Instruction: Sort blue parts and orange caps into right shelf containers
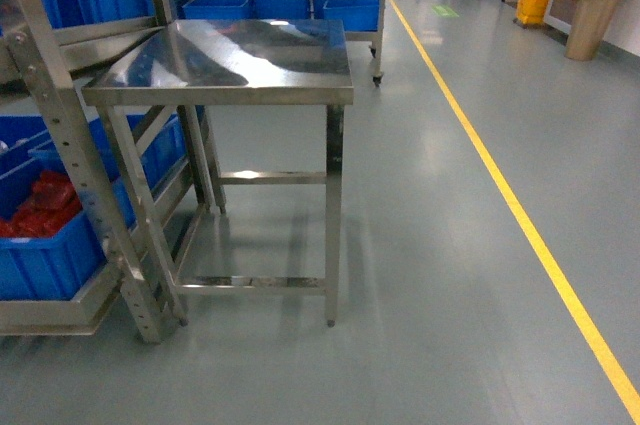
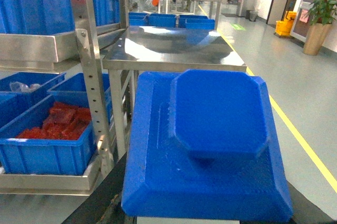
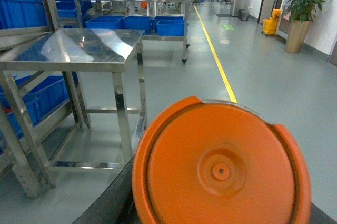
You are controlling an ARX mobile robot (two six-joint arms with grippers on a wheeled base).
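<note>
Neither end effector's jaws are showing clearly, so I cannot tell how far either is open, but each is most likely gripping the piece right in front of its camera. In the left wrist view a blue part [image 2: 210, 145] is filling the lower frame right below the camera: a flat square piece with bevelled corners carrying a raised octagonal block. In the right wrist view an orange cap [image 3: 221, 166] is sitting equally close, round, with a raised rim and a small central boss.

Beyond both, a steel bench [image 1: 230, 60] is standing on the grey floor [image 1: 450, 275], its top bare and reflecting light. Left of it a steel shelf [image 2: 87, 66] is holding blue crates [image 2: 47, 150], 1 containing red pieces [image 2: 60, 124]. A yellow line [image 1: 520, 215] is running along the floor to the right.
</note>
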